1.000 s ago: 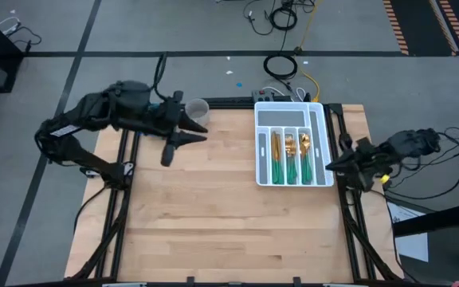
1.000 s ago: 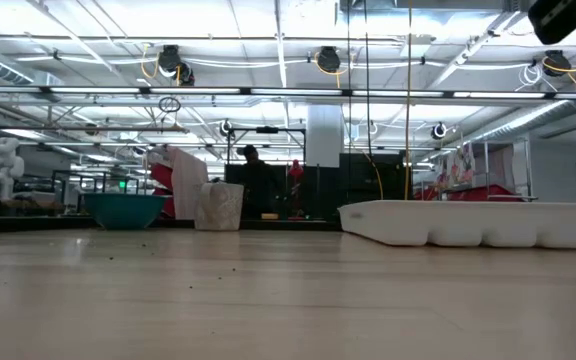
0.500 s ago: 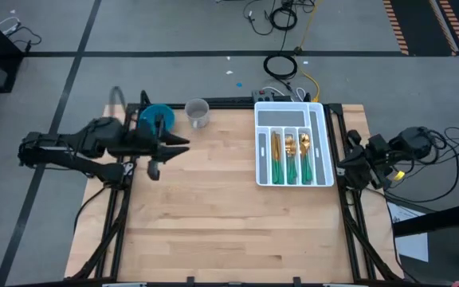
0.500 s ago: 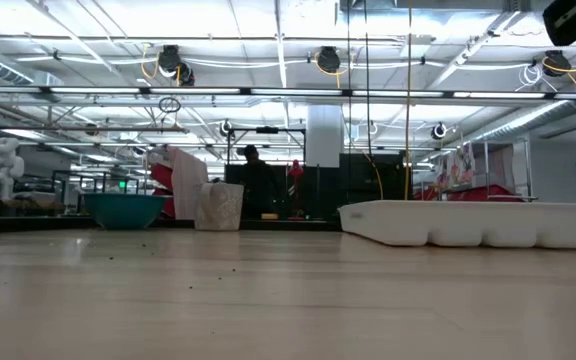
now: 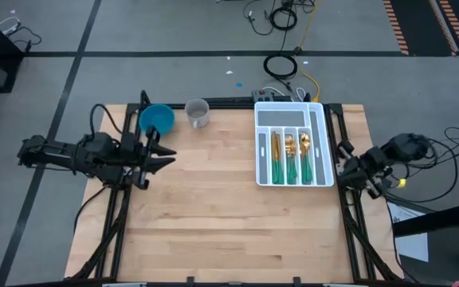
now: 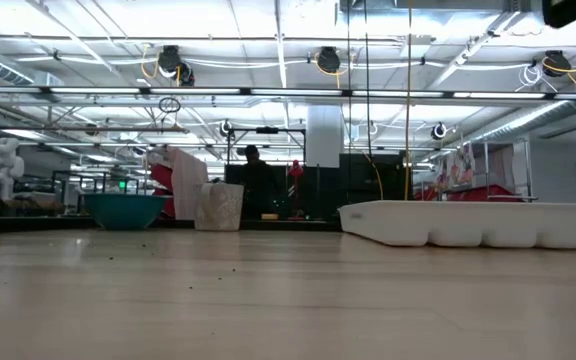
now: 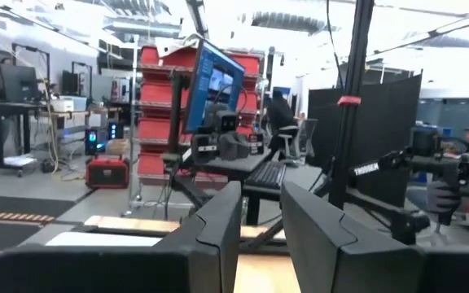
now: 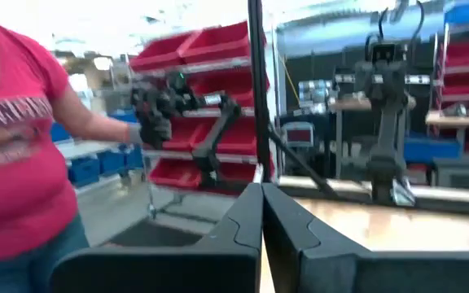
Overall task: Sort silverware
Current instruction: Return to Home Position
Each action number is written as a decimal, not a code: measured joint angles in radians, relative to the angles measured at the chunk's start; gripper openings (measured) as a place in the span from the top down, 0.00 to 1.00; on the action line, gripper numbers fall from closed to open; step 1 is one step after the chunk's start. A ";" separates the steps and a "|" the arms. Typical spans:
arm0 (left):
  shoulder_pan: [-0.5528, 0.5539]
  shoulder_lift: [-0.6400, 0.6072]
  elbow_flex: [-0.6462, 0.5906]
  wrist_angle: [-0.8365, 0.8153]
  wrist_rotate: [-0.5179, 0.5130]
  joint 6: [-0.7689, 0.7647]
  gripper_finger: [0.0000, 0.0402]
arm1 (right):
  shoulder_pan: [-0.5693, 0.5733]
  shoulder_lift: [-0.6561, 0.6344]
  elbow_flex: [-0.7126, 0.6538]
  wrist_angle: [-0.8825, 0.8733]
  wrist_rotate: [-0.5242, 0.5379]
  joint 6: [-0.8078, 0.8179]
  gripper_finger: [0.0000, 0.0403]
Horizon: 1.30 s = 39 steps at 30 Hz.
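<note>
Arms at the worktop's sides, silverware in the tray.
Left hand (image 5: 162,157) sits over the left edge of the worktop (image 5: 229,231), fingers slightly apart. Right hand (image 5: 347,169) is just off the right edge, fingers pressed together (clear in its wrist view). Silverware (image 5: 290,156) lies in the long slots of the white tray (image 5: 289,115), gold heads farthest. A blue bowl (image 5: 156,119) and a cup (image 5: 198,113) stand at the far edge.

Robotics lab inside big industrial hall. Open ceiling with strip lights and hanging cable reels (image 6: 328,60). Red bin racks (image 8: 210,106), monitor (image 7: 214,77) on stand, other robot arms (image 8: 169,102) on frames. Grey floor (image 5: 174,32) with tape lines, loose cables (image 5: 281,68). Wooden tabletop (image 5: 229,215) on black frame. Person in red shirt (image 8: 15,163) close by.
</note>
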 joint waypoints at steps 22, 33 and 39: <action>-0.025 -0.033 -0.485 0.476 -0.084 -0.147 0.76 | 0.000 -0.001 -0.389 0.411 -0.015 0.010 1.00; -0.059 -0.033 -0.592 0.565 -0.140 -0.165 0.76 | 0.000 0.001 -0.517 0.493 -0.014 -0.013 1.00; -0.090 -0.033 -0.603 0.512 -0.196 -0.184 0.76 | -0.001 0.000 -0.513 0.465 -0.010 -0.047 1.00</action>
